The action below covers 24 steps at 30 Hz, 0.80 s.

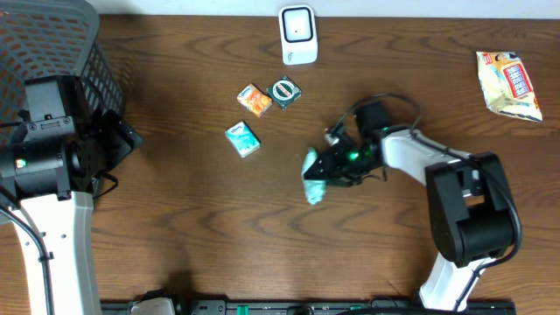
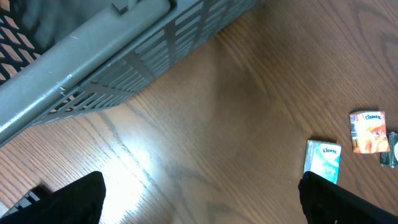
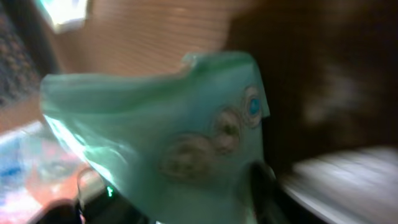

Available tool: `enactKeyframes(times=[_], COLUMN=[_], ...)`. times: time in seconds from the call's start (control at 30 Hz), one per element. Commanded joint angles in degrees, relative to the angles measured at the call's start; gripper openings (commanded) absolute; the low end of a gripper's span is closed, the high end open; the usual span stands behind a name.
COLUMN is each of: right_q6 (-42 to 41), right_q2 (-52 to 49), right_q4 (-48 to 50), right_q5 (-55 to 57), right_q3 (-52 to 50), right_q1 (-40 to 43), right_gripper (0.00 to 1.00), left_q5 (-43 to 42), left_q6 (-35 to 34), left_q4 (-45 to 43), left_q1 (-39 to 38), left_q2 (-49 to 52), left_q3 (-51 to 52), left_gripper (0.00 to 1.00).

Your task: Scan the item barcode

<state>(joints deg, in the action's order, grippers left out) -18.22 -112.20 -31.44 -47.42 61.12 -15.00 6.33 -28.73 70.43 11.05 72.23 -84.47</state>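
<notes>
The right gripper (image 1: 325, 168) sits at the middle of the table (image 1: 175, 227), its tip against a green packet (image 1: 313, 189) that lies just to its left. Our right wrist view is filled by that packet, blurred and very close, so we cannot tell whether the jaws are clamped on it or merely around it. The scanner (image 1: 297, 35), a small white unit, stands at the far edge of the table, well apart from the packet. Between the two lie three small packs: an orange pack (image 1: 254, 100) touching a dark pack (image 1: 285, 92) on its right, and a teal pack (image 1: 242, 139) a little nearer and to the left. A snack bag (image 1: 509, 83) lies alone at the far right. The left gripper (image 2: 200, 190) hangs at the left side of the table with its jaws spread wide and nothing between them, its fingers (image 2: 68, 199) showing at the two lower corners of our left wrist view. A grey basket (image 2: 124, 56) stands just beyond it on the far left.
</notes>
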Motion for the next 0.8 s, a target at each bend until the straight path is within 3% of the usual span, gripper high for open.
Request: enactKeyframes(times=[0.0, 0.23, 0.5, 0.7, 0.77], right_q6=[0.28, 3.19, 6.49, 5.84, 5.84], right_q2=[1.29, 1.29, 1.29, 1.29, 1.29], right_q4=[-4.39, -17.14, -23.65, -23.32, -23.10], right_q5=[10.43, 21.14, 25.66, 31.26, 31.28], right_q3=[3.78, 12.66, 17.25, 16.00, 15.43], right_q1=[2.80, 4.61, 4.07, 4.09, 4.09], right_gripper=[0.57, 0.70, 0.80, 0.80, 0.75], left_q5=[0.17, 0.17, 0.17, 0.17, 0.17], left_q6=[-0.52, -0.52, -0.52, -0.52, -0.52], left_q4=[0.07, 0.07, 0.07, 0.07, 0.07], left_q1=[0.20, 0.20, 0.20, 0.20, 0.20], left_q2=[0.00, 0.00, 0.00, 0.00, 0.00], left_q3=[-0.13, -0.13, -0.13, -0.13, -0.13], left_gripper=[0.97, 0.98, 0.97, 0.98, 0.98])
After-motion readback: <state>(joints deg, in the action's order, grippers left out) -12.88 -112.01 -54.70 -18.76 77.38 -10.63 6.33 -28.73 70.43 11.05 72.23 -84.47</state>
